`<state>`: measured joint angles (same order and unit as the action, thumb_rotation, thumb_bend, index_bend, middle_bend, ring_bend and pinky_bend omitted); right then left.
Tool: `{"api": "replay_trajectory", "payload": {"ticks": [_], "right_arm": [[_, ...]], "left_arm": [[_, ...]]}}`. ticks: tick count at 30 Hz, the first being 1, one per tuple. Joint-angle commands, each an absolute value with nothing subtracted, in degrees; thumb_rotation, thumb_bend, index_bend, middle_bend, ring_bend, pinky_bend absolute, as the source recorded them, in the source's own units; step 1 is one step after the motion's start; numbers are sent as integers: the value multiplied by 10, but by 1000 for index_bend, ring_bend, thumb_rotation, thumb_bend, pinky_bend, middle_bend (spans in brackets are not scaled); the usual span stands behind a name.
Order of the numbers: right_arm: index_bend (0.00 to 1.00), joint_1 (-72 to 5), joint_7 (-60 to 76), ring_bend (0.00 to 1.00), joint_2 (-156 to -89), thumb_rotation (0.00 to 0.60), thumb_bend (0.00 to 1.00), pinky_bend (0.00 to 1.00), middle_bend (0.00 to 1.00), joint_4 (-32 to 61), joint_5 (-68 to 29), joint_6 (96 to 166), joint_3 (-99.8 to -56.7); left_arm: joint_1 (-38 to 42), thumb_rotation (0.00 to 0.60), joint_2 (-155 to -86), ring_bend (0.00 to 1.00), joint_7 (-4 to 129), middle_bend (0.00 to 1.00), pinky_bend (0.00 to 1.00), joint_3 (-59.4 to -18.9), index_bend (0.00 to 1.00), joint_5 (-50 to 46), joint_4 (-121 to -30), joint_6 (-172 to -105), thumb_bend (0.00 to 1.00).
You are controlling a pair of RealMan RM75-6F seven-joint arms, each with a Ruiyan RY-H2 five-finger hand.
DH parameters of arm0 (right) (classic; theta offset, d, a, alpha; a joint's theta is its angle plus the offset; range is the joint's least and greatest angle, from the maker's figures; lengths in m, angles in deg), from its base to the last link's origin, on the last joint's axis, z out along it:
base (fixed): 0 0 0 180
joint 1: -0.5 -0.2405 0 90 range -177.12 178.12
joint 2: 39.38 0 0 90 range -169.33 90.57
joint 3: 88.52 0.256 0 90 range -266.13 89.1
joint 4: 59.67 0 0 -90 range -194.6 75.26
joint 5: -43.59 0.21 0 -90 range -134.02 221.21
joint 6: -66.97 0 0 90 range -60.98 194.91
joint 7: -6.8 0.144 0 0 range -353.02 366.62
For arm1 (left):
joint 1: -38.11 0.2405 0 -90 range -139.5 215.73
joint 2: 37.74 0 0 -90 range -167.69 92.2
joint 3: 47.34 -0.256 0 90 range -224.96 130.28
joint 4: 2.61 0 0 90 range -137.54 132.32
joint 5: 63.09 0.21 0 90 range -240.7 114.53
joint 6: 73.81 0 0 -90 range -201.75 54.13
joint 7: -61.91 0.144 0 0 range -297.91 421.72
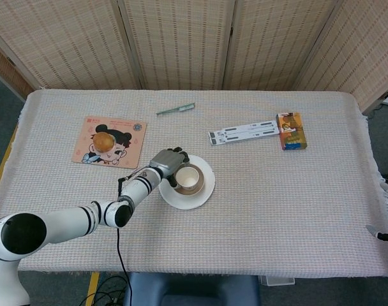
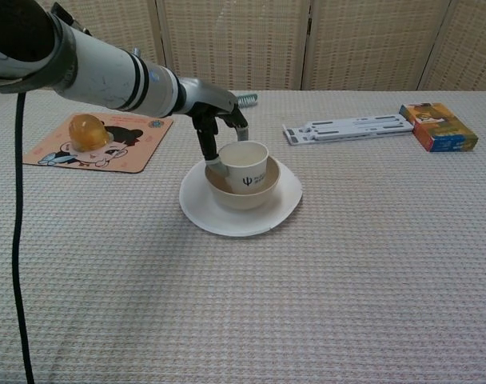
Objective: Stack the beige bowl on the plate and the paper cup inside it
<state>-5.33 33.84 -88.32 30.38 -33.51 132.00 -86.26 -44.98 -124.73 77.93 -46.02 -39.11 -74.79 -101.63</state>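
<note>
left hand (image 2: 217,126) fingers clamp paper cup (image 2: 244,165) | upright in beige bowl (image 2: 248,192) (clear only from chest view)

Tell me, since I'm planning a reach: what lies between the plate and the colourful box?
Only bare tablecloth between the plate and box; the white folded stand sits farther back, per the head view.

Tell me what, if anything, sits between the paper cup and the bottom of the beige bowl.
Nothing visible does. The paper cup stands upright inside the beige bowl, which sits on the plate. The left hand is at the cup's rim on its left side; the bowl wall hides the cup's base.
</note>
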Motion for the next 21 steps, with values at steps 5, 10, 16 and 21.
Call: {"api": "replay_trajectory", "payload": {"ticks": [5, 10, 16, 21], "right_arm": [[0, -53, 340, 0, -883, 600, 228, 0, 0, 302, -337, 1321, -863], [0, -53, 340, 0, -883, 600, 228, 0, 0, 303, -339, 1322, -864], [0, -51, 337, 0, -883, 600, 228, 0, 0, 305, -340, 1328, -864], [0, -49, 335, 0, -883, 600, 228, 0, 0, 308, -343, 1334, -864]], "left_arm": [[-449, 600, -1247, 0, 774, 189, 163, -455, 385, -380, -753, -1030, 251], [-448, 600, -1239, 0, 775, 189, 163, -450, 337, -378, -770, -1048, 251], [-448, 600, -1227, 0, 784, 189, 163, -451, 333, -383, -793, -1064, 250], [-449, 600, -1216, 0, 793, 189, 163, -452, 325, -392, -816, -1079, 251]]}}
